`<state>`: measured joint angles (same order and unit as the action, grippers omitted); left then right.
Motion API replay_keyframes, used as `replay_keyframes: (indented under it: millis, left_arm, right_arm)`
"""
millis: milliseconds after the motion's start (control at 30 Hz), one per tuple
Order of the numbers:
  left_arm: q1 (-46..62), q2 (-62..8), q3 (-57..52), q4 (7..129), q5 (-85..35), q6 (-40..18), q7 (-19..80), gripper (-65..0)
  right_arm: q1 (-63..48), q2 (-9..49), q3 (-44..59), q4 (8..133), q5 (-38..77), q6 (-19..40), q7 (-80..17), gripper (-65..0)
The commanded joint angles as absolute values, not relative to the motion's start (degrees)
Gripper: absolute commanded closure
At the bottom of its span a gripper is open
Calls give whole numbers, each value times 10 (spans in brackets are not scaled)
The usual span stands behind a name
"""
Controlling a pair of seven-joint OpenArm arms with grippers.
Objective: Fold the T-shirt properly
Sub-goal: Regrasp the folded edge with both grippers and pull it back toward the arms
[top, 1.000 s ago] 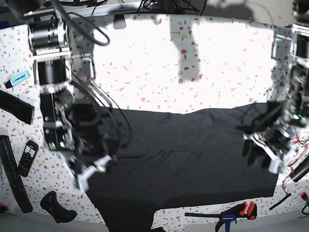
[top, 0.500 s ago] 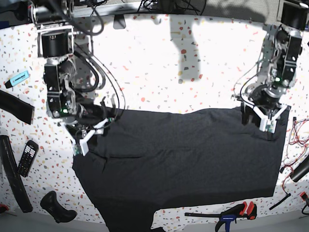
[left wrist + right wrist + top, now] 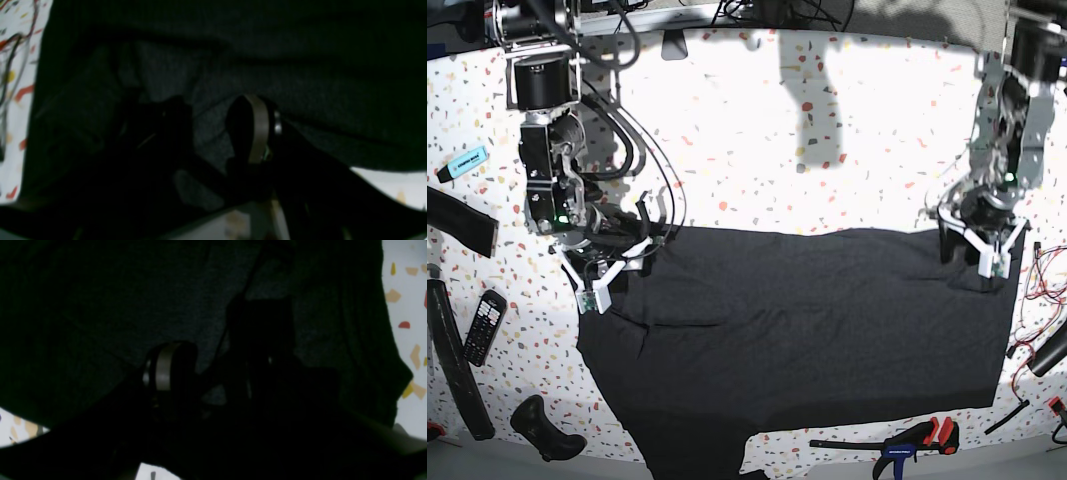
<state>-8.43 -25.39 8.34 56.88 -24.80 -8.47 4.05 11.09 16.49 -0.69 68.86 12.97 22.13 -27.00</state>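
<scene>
One right gripper [image 3: 617,281] is positioned over the left end of the T-shirt [image 3: 807,330], fingers apart. One T-shirt lies on the speckled table [image 3: 737,130], across its near half. The long axis of the T-shirt runs left to right; a narrower section points toward the near edge, at lower left. One left gripper [image 3: 973,255] is positioned over the right end, fingers apart. Quantities: two grippers, one T-shirt, one table.

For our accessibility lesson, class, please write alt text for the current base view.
Two robot arms with open grippers reach over a dark T-shirt spread on a speckled table. A remote lies left, a clamp below.
</scene>
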Motion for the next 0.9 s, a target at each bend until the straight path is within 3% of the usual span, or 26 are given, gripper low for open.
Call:
replay_keyframes:
  millis: [0,167,367,600,867]
  left_arm:
    - [-88,-257,82,558,-247,-86,51,-262]
    - [-65,-253,82,560,-247,-106,67,-262]
    - [-8,-257,82,651,-246,-107,94,-262]
    - [52,-283,78,730,-239,-107,107,-262]
    - [120,-285,-51,730,-240,-108,112,-262]
  right_arm:
    - [119,170,-4,695,133,225,-272,-301]
    - [81,170,-4,695,133,225,-274,-301]
    - [27,170,-4,702,141,228,-274,-301]
    - [-42,170,-4,791,141,249,-288,-301]
    - [-125,200,-3,874,136,249,-312,-301]
